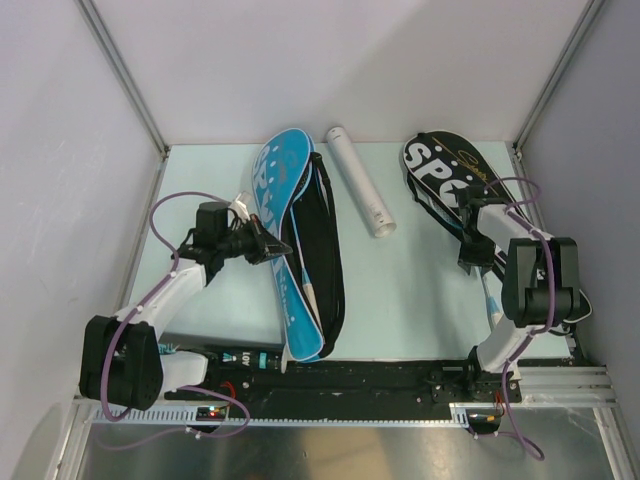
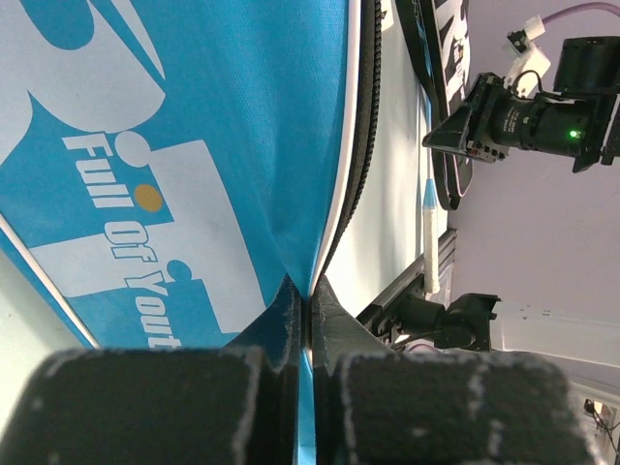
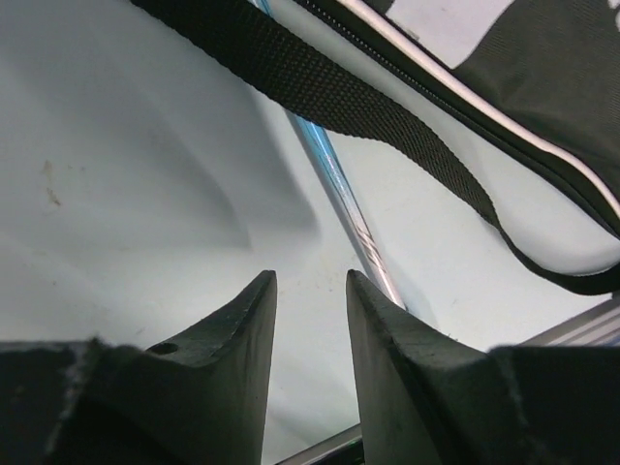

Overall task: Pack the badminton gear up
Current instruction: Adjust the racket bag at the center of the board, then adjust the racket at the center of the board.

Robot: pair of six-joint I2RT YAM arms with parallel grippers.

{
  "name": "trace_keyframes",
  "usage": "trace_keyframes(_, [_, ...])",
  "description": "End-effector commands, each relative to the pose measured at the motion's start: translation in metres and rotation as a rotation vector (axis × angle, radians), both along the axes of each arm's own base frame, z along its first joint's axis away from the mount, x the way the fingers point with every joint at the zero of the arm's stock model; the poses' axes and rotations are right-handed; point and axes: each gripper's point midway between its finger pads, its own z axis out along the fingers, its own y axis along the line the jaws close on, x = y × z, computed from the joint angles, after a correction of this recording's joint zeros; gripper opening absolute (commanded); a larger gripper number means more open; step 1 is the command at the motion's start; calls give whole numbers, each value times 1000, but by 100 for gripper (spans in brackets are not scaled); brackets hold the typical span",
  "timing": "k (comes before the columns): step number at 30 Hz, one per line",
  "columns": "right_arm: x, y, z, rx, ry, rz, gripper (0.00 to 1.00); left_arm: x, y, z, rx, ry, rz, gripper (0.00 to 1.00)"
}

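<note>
On the left of the surface (image 1: 410, 290), the left tool (image 1: 266, 247) pinches the edge of the blue cover (image 1: 285, 180), its jaws closed tight on the fabric. A white tube (image 1: 360, 180) lies between it and the black cover (image 1: 440, 168). The right tool (image 1: 470, 262) sits low beside the black cover, jaws narrowly apart and empty. A racket shaft (image 3: 339, 199) runs just beside one finger.

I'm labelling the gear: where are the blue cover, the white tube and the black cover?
blue cover (image 1: 283, 175): top view, on its printed head.
white tube (image 1: 358, 182): top view, middle of its body.
black cover (image 1: 437, 165): top view, on its lettered head.
</note>
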Motion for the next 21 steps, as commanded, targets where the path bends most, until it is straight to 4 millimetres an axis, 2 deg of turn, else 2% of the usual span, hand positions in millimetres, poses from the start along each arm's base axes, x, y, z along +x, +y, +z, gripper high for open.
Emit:
trace_keyframes(1, [3, -3, -16, 55, 15, -33, 40, 1, -3, 23, -49, -81, -26, 0])
trace_keyframes(5, [1, -7, -26, 70, 45, -30, 41, 2, -2, 23, -46, -85, -22, 0])
trace_keyframes(8, [0, -9, -26, 73, 52, -16, 41, 3, -2, 23, -46, -84, -20, 0])
trace_keyframes(16, [17, -10, 14, 78, -88, 30, 42, 3, -1, 22, -46, -83, -18, 0])
trace_keyframes(21, [19, -16, 18, 78, -102, 51, 43, 3, -1, 23, -44, -85, -16, 0])
